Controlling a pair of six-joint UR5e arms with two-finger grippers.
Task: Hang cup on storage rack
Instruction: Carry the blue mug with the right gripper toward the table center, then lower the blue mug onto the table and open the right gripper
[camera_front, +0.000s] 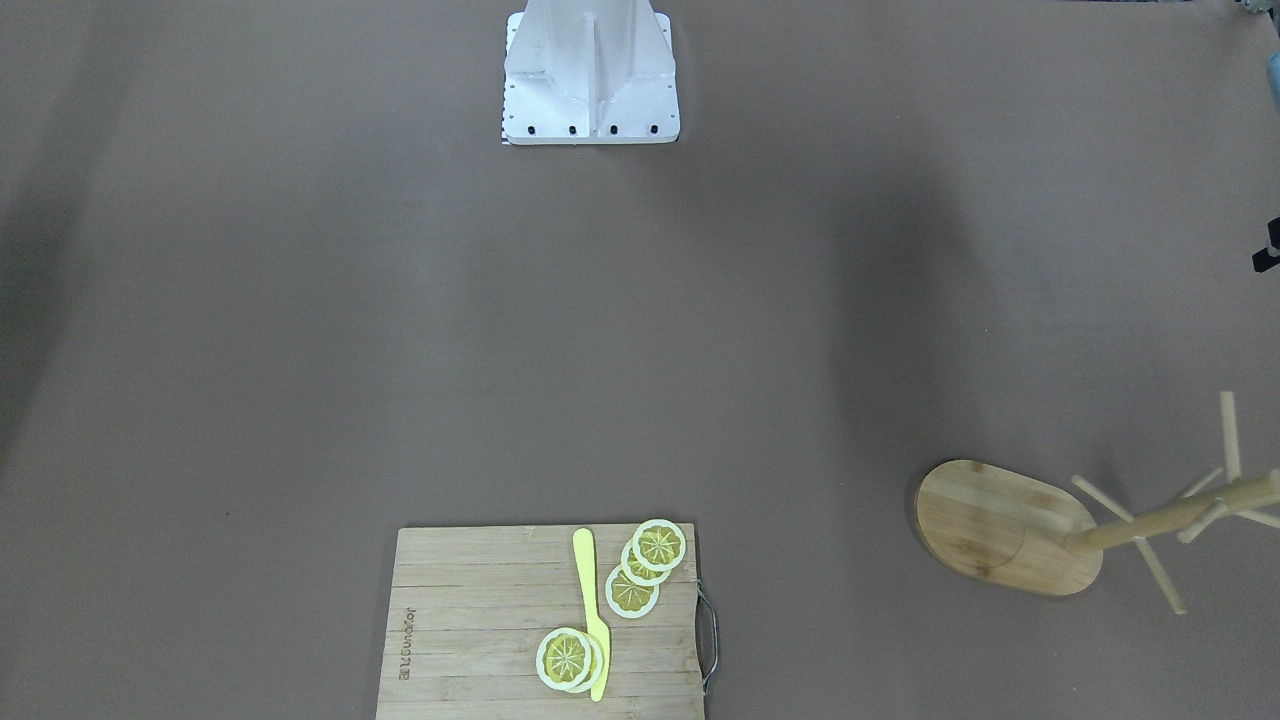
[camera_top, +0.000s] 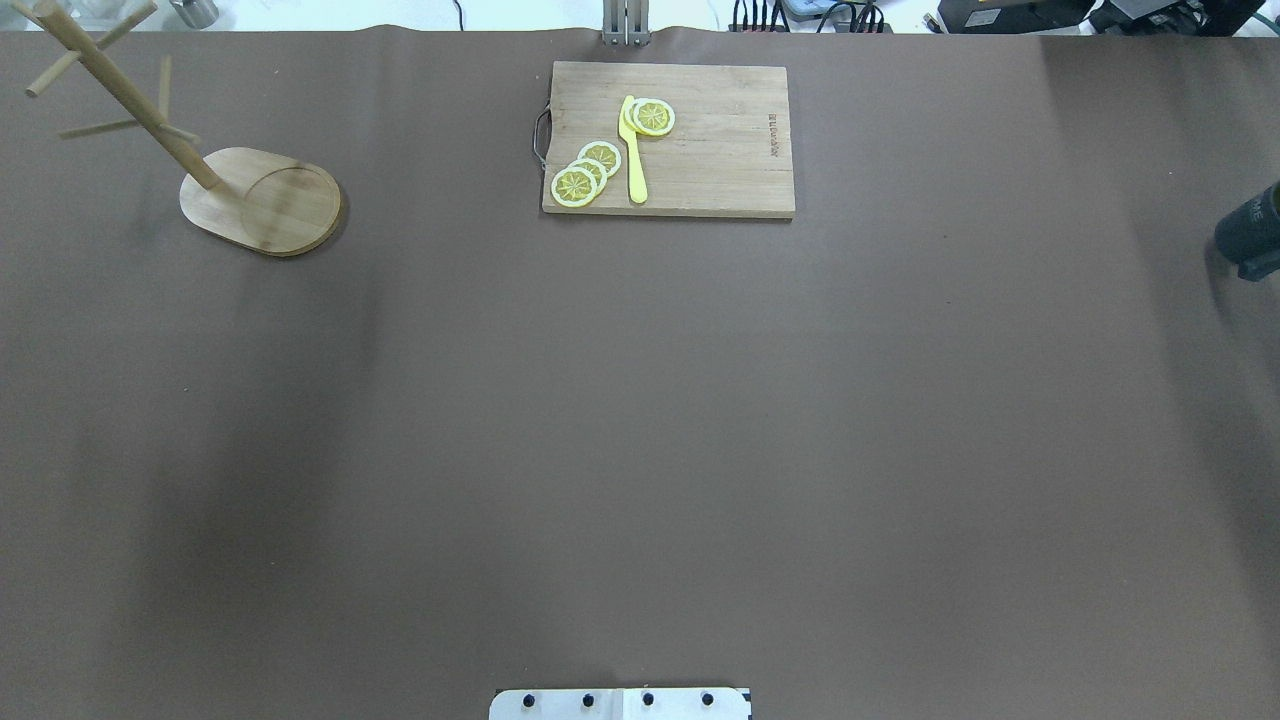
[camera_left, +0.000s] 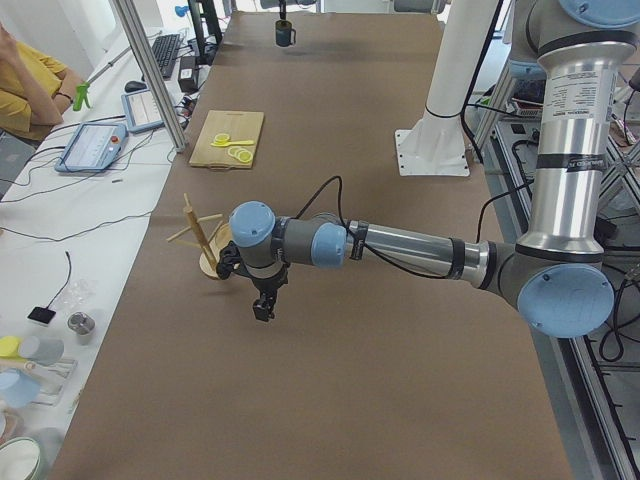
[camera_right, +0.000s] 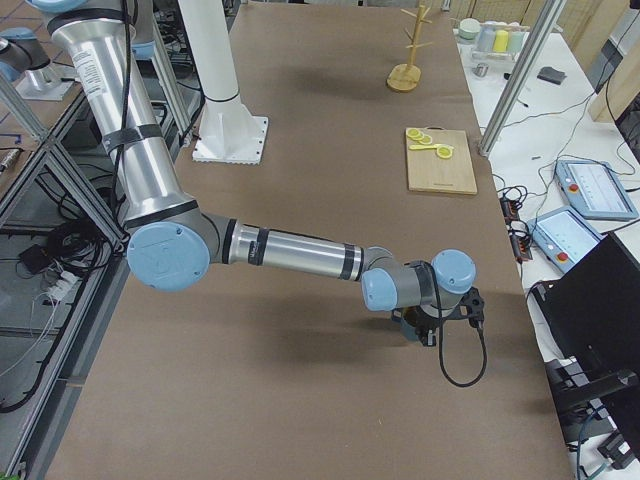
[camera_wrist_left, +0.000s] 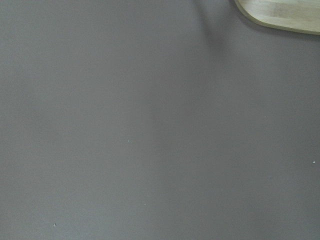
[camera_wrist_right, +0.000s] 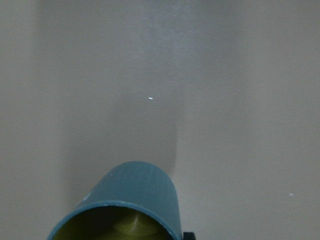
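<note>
The dark slate-blue cup (camera_top: 1250, 235) is near the table's right edge; it also shows small at the far end in the exterior left view (camera_left: 285, 33). The right wrist view looks down into its yellow inside (camera_wrist_right: 131, 202). The right gripper (camera_right: 430, 335) is at that spot; I cannot tell if it is open or shut. The bamboo storage rack (camera_top: 262, 200) stands at the far left, empty pegs up (camera_front: 1010, 525), (camera_right: 408, 48). The left gripper (camera_left: 262, 308) hovers above the table next to the rack (camera_left: 205, 240); I cannot tell its state. The left wrist view shows the rack's base edge (camera_wrist_left: 285, 12).
A wooden cutting board (camera_top: 670, 140) with lemon slices (camera_top: 585, 175) and a yellow knife (camera_top: 632, 150) lies at the far middle. The white robot base (camera_front: 590, 75) stands at the near edge. Operators' benches with devices (camera_left: 95, 145) run along the far side.
</note>
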